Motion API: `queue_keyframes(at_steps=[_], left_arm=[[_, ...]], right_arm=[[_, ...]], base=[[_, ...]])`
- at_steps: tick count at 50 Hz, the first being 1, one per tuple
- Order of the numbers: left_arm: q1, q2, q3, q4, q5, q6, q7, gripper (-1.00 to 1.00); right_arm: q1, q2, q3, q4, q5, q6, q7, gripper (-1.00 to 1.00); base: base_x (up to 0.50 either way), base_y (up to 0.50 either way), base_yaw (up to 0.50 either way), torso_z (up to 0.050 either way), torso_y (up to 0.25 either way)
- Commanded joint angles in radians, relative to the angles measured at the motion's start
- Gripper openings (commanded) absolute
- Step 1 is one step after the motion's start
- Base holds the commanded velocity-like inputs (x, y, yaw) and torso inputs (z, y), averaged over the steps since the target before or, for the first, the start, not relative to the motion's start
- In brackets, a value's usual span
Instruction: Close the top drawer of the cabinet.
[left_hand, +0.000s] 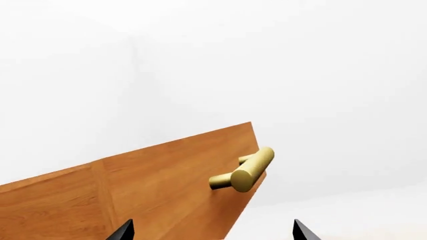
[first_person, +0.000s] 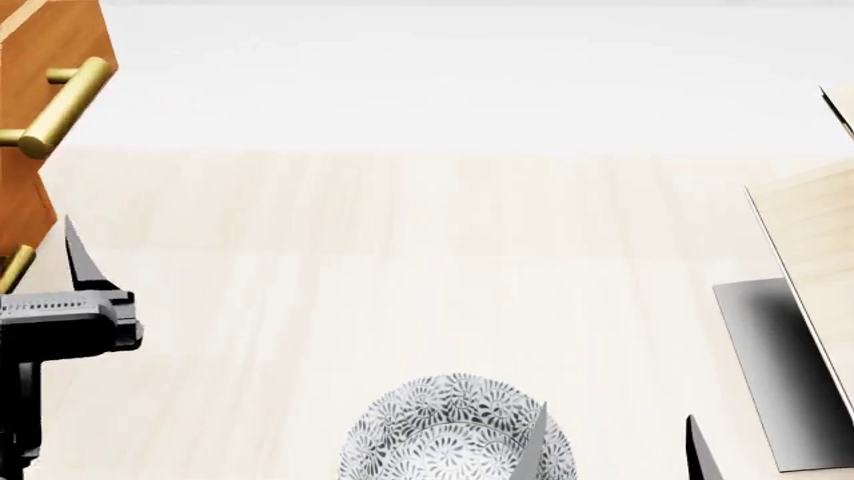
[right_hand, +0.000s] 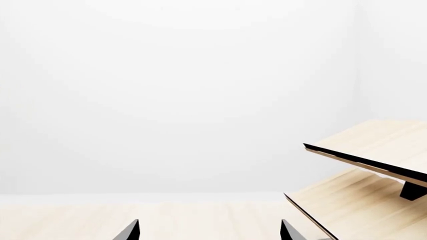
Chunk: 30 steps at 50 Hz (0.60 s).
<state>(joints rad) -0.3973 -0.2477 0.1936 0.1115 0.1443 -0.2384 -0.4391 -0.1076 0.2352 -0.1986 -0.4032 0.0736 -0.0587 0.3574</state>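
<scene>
The orange-brown cabinet (first_person: 19, 200) stands at the far left of the head view. Its top drawer (first_person: 47, 35) juts out to the right, with a brass bar handle (first_person: 60, 105). A lower brass handle (first_person: 14, 268) shows beneath it. In the left wrist view the drawer front (left_hand: 180, 170) and its handle (left_hand: 247, 169) lie just ahead of my left gripper (left_hand: 212, 234), which is open, empty and apart from them. In the head view my left gripper (first_person: 70, 272) is below the top handle, beside the lower one. My right gripper (first_person: 614, 448) is open and empty over the table's near side.
A grey patterned bowl (first_person: 454, 435) sits at the near middle, just left of my right gripper. A pale wood slanted rack (first_person: 814, 240) on a black base (first_person: 781, 370) stands at the right; it also shows in the right wrist view (right_hand: 373, 150). The pale table (first_person: 427, 260) stretches between.
</scene>
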Motion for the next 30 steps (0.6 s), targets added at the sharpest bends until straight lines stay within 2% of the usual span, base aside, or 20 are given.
queue_keyframes(at_steps=[1, 9, 13, 20, 28, 30], left_arm=[[-0.17, -0.006, 0.07, -0.163, -0.134, 0.025, 0.242, 1.0], [-0.315, -0.002, 0.029, -0.361, -0.163, 0.037, 0.246, 1.0], [-0.427, -0.004, -0.006, -0.525, -0.177, 0.063, 0.236, 1.0], [-0.732, -0.033, -0.055, -1.027, -0.166, 0.213, 0.184, 1.0], [-0.967, -0.113, -0.096, -1.377, -0.172, 0.308, 0.129, 1.0], [-0.988, -0.132, -0.103, -1.415, -0.176, 0.313, 0.125, 1.0]], right_arm=[[-0.01, 0.002, -0.011, 0.033, 0.019, 0.008, 0.005, 1.0], [-0.008, 0.005, -0.015, 0.031, 0.02, 0.014, 0.01, 1.0], [-0.006, 0.007, -0.017, 0.03, 0.021, 0.018, 0.012, 1.0], [-0.002, 0.008, -0.021, 0.033, 0.022, 0.022, 0.015, 1.0], [-0.007, 0.015, -0.023, 0.036, 0.024, 0.018, 0.017, 1.0], [-0.007, 0.017, -0.023, 0.034, 0.026, 0.02, 0.018, 1.0]], base=[[0.01, 0.0, -0.01, 0.0, 0.0], [0.01, 0.0, -0.01, 0.0, 0.0], [0.0, 0.0, 0.0, 0.0, 0.0], [0.0, 0.0, 0.0, 0.0, 0.0], [0.0, 0.0, 0.0, 0.0, 0.0], [0.0, 0.0, 0.0, 0.0, 0.0]])
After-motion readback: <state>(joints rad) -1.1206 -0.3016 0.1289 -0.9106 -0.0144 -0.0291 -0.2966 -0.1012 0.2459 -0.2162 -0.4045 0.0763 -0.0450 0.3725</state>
